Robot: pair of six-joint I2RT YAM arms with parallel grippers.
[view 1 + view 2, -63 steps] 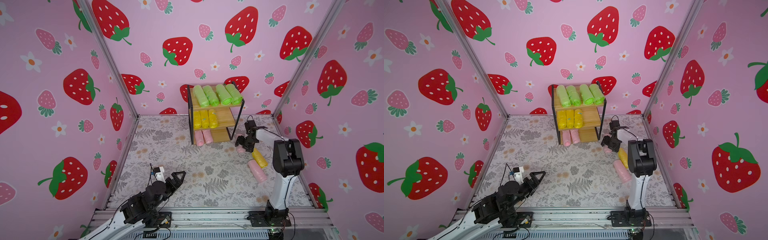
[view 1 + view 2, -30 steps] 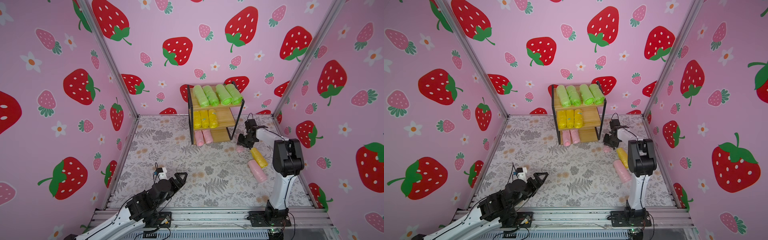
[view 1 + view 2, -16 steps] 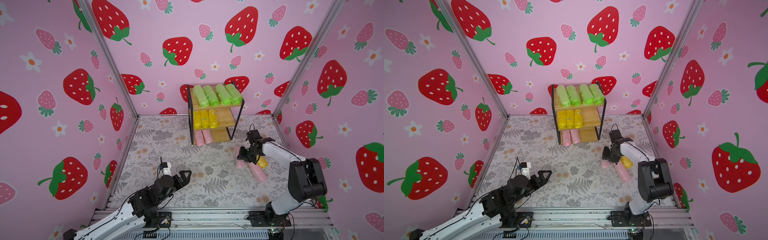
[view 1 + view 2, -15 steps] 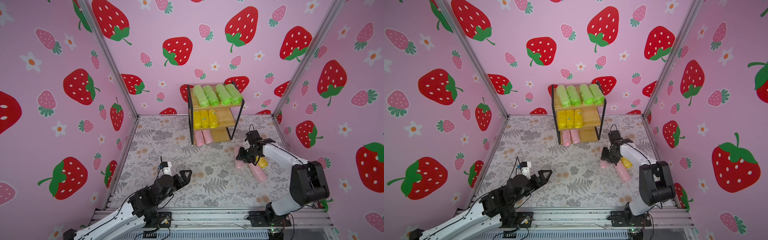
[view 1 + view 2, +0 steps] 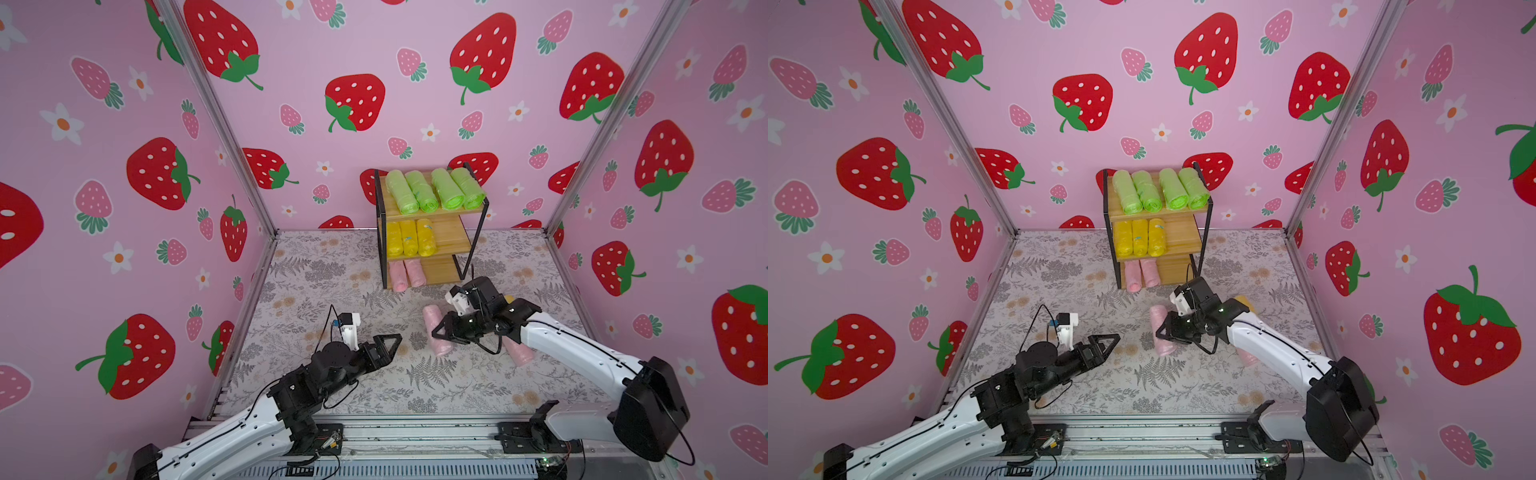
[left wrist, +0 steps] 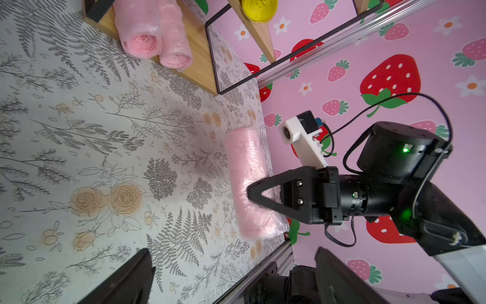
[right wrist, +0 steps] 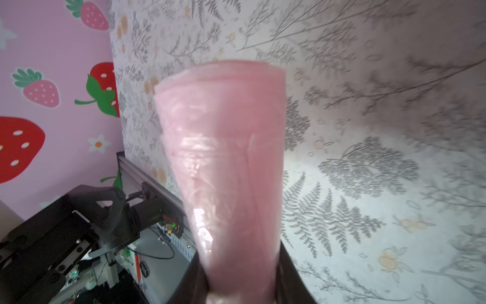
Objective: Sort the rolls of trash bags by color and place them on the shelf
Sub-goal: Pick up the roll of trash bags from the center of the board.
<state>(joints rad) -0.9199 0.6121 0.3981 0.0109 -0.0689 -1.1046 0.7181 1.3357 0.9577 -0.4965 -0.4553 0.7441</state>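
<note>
Pale pink crinkly plastic roll of trash bags (image 5: 432,318) is pinched across its middle by the right gripper (image 5: 441,333), whose black fingers press into the soft plastic on both sides. The right wrist view shows the roll (image 7: 231,158) sticking out lengthways from between them. It is out in front of the small three-tier shelf with a thin black metal frame and light wooden boards (image 5: 454,232), apart from it and over the grey floral-print worktop (image 5: 332,270). Its underside is clear of the worktop.

On the shelf, four light green rolls (image 5: 434,193) lie side by side on the top board. Three yellow rolls (image 5: 409,239) sit on the middle board, and two pale pink rolls (image 5: 406,274) on the bottom one, all crowded toward the robot's left end. A second loose pink roll (image 5: 519,355) lies on the worktop partly under the right arm. The end of a loose yellow roll (image 5: 509,298) peeks out behind that arm's wrist.

From the front, the left gripper (image 5: 388,343) points toward the held roll, near it but with a gap between. Its jaws are spread wide with nothing between them, as the left wrist view shows (image 6: 231,276).
</note>
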